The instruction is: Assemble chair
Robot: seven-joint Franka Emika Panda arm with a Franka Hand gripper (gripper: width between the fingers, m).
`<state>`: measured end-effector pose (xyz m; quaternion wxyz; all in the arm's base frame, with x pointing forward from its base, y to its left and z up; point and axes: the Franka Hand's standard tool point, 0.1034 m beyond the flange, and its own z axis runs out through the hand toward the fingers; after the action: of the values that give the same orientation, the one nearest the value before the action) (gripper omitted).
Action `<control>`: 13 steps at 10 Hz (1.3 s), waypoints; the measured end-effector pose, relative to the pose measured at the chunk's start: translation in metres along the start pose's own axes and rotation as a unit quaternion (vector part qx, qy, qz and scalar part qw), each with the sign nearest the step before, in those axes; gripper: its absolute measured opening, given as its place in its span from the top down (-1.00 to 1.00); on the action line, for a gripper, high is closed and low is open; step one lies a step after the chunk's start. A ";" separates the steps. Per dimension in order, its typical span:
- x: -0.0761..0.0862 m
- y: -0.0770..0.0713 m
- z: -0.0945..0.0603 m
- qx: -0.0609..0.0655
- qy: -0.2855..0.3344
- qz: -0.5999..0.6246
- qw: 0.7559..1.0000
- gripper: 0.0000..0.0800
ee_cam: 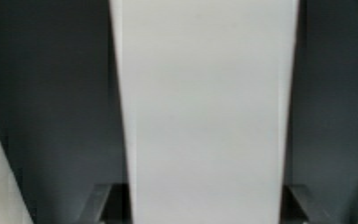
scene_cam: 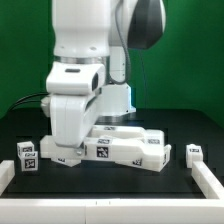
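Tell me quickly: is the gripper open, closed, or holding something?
The gripper is closed on a white chair bar that fills the gap between its jaws.

no legible text, tags (scene_cam: 28,152) on chair parts (scene_cam: 135,146)

Arm (scene_cam: 72,100): bent low over one end of the long bar (scene_cam: 128,150)
Long bar: lying flat, tagged
Small block (scene_cam: 27,152): apart, at the exterior view's left

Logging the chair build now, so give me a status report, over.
Both fingers closed on the white bar, no gap showing. Big chair block beside the arm. Small loose parts lie apart; nothing in the way.
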<state>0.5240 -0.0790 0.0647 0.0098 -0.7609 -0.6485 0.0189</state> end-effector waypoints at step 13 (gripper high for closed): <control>0.009 0.027 0.011 0.035 -0.032 -0.458 0.887 0.29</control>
<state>0.5517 -0.0744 0.0529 0.0232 -0.3770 -0.9240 0.0587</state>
